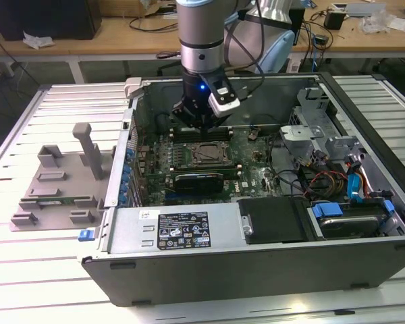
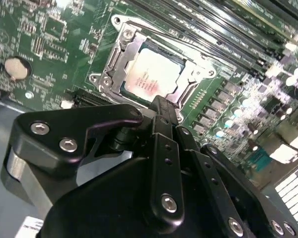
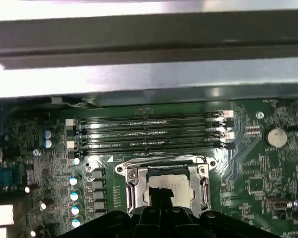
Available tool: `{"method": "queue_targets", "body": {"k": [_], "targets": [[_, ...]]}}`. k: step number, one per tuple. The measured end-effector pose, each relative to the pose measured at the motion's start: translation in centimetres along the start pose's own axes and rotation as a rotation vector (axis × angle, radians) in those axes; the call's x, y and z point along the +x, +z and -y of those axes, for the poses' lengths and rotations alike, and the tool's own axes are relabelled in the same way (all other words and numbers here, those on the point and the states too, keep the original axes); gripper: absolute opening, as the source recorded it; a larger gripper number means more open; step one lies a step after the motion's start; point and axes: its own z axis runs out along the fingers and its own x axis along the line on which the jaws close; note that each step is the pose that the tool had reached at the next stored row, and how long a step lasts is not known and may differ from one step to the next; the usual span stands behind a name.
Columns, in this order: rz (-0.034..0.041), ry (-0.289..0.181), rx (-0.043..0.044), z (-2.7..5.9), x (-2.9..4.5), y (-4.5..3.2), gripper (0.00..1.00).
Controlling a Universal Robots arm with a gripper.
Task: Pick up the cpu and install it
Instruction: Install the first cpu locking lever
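Inside the open grey metal computer case point(image 1: 256, 270), the black gripper point(image 1: 199, 127) hangs from the arm straight over the motherboard socket. Small flat square cpu with shiny silver-grey top point(image 2: 151, 77) lies seated in the square metal-framed socket point(image 2: 120, 47) on the green motherboard point(image 2: 49, 44); same chip shows in the first wrist view point(image 3: 170, 186), framed by the socket bracket point(image 3: 133, 191). Gripper tip in the second wrist view point(image 2: 161, 106) sits at the chip's edge, fingers look pressed together into one narrow black point, nothing pinched between them. Contact with the chip cannot be judged. In the first wrist view the black fingertip point(image 3: 159, 198) overlaps the chip's near edge. Row of long black memory slots point(image 3: 149, 131) runs just beside the socket. Round silver coin battery point(image 3: 277, 136) sits on the board, apart from the socket. In the exterior view, a grey plastic tray with upright posts point(image 1: 61, 182) rests on the slatted metal table point(image 1: 27, 270), at the exterior view's left of the case, well apart from the gripper. Silver-grey power supply with white label point(image 1: 182, 229) lines the near side of the case.
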Motion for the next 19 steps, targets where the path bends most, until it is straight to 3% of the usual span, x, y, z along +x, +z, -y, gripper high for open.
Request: {"method": "queue_targets", "body": {"k": [1,3,6,10,19], "targets": [[-0.0002,-0.038,-0.0011,0.0,-0.03,0.04,0.11],[-0.0009,-0.064,-0.0017,0.0,-0.06,0.05,0.11],[-0.0026,-0.078,-0.0022,-0.01,-0.86,0.09,0.11],[-0.0039,-0.083,-0.0024,0.09,-1.08,0.11,0.11],[-0.0039,-0.083,-0.0025,2.38,-1.13,0.19,0.11]]}}
